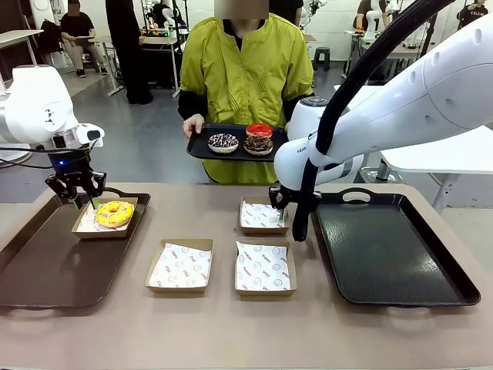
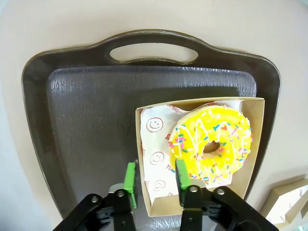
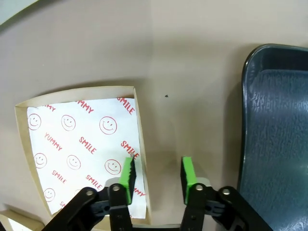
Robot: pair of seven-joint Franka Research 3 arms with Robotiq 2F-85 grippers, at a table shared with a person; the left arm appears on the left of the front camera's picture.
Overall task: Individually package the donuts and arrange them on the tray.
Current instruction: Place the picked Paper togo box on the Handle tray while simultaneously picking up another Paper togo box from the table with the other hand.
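**Both grippers straddling box walls; one donut boxed, three on the person's tray**

Landmark: far box (image 1: 262,217), paper-lined and holding nothing, mid-table (image 1: 231,331).

- Right gripper (image 1: 275,202) is at the far box's right wall, with its arm reaching across from the right. In the wrist view the right gripper (image 3: 157,161) has its jaws spread. One green pad sits over the smiley-print liner of the far box (image 3: 82,144), the other over bare table outside it, and the cardboard wall runs between them. No squeeze on the wall is visible.
- Black tray (image 1: 385,254) sits just right of the far box, apart from it; its corner is in the wrist view (image 3: 279,134).
- Two more lined boxes lie just on the robot's side of the far box, one directly in front (image 1: 264,267) and one front-left (image 1: 179,266).
- Brown tray (image 1: 54,270) is well to the left of the far box. On it is a lined box (image 1: 86,223) with the yellow donut (image 1: 114,213) lying flat inside.
- Left gripper (image 1: 83,202) hangs over that box's edge, well to the left of the far box. Close up, the left gripper (image 2: 155,163) has its jaws apart, one pad outside the box wall over the brown tray (image 2: 91,120) and one inside over the liner (image 2: 156,125). The yellow donut (image 2: 211,147), with white drizzle and coloured sprinkles, lies just beside the inner pad; contact is unclear.
- Beyond the far box, a person holds a dark serving tray (image 1: 202,146). It carries the sprinkled chocolate donut (image 1: 223,142), the red donut (image 1: 259,129) and the dark chocolate donut (image 1: 258,144).
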